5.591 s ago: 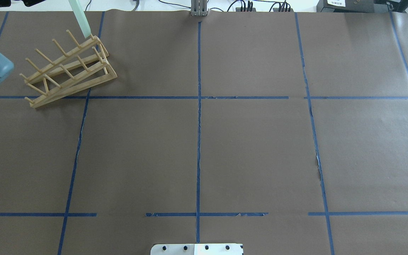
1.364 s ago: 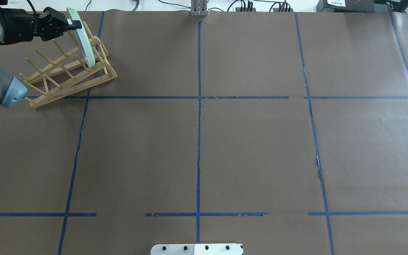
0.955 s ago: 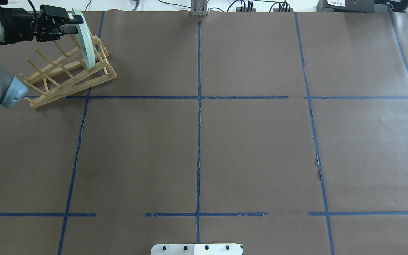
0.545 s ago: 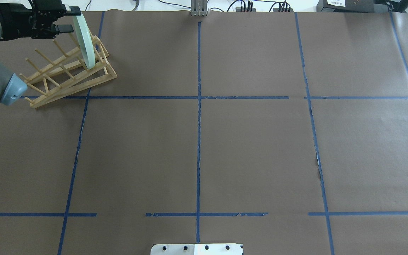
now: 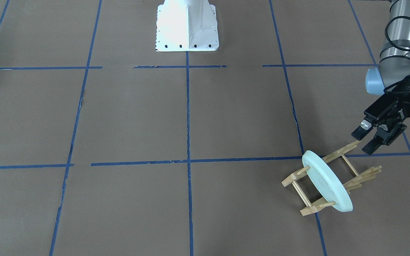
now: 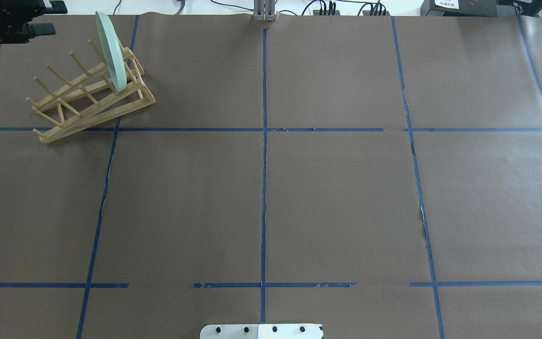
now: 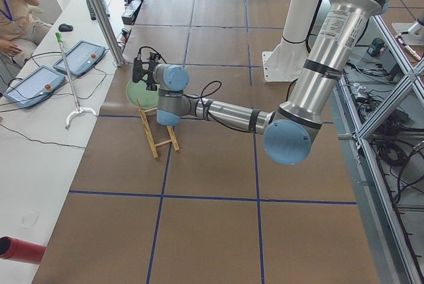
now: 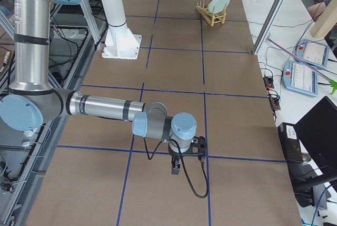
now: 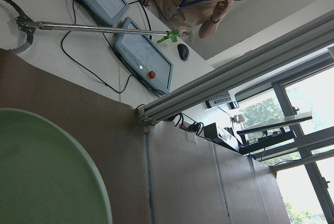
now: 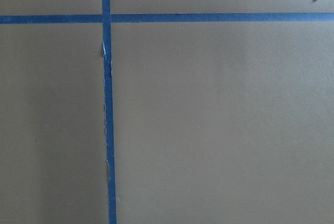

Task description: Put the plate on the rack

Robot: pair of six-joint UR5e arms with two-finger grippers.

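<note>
The pale mint-green plate (image 5: 327, 186) stands on edge between the pegs at one end of the light-wood rack (image 5: 337, 153), leaning slightly. It also shows in the overhead view (image 6: 111, 52) on the rack (image 6: 92, 101) at the table's far left. My left gripper (image 5: 364, 141) is open and empty, a short way from the rack and clear of the plate; in the overhead view it (image 6: 51, 19) is left of the plate. The left wrist view shows part of the plate (image 9: 47, 172). My right gripper (image 8: 179, 163) hangs low over bare paper far from the rack; it is open and empty.
The table is covered in brown paper with blue tape lines (image 6: 264, 141). The robot's white base (image 5: 186, 25) stands at the middle of the near edge. Operators' pendants and a person (image 7: 13, 19) are beyond the far edge, next to the rack.
My left gripper has opened, let go of the plate and drawn back to the left. The plate stays standing in the rack.
</note>
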